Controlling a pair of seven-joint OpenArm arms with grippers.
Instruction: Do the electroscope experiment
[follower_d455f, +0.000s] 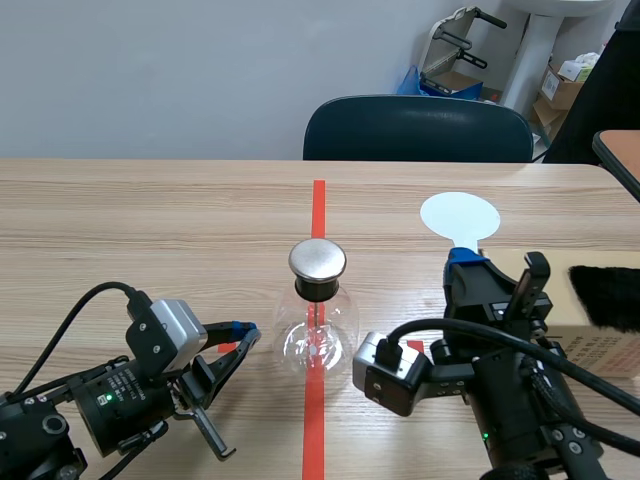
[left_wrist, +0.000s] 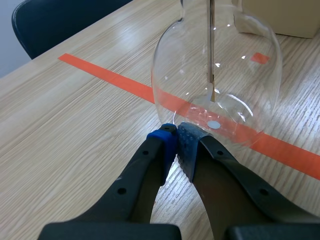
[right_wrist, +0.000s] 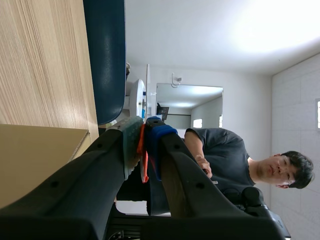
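Observation:
The electroscope, a clear glass flask (follower_d455f: 318, 335) with a round metal cap (follower_d455f: 317, 260) and a thin rod inside, stands on the red tape line at mid-table. My left gripper (follower_d455f: 240, 329) lies low to its left, shut on nothing. In the left wrist view its pads (left_wrist: 170, 142) meet right at the flask's base (left_wrist: 220, 95). My right gripper (follower_d455f: 466, 257) is tilted upward to the right of the flask, shut on the orange handle (right_wrist: 143, 162) of a white round disc (follower_d455f: 459, 215), which stands past its fingertips with its flat face to the scene camera.
A cardboard box (follower_d455f: 600, 345) with a black furry pad (follower_d455f: 606, 295) on it sits at the right edge, close to my right arm. A dark blue chair (follower_d455f: 417, 130) stands behind the table's far side. A person (right_wrist: 225, 155) shows in the right wrist view.

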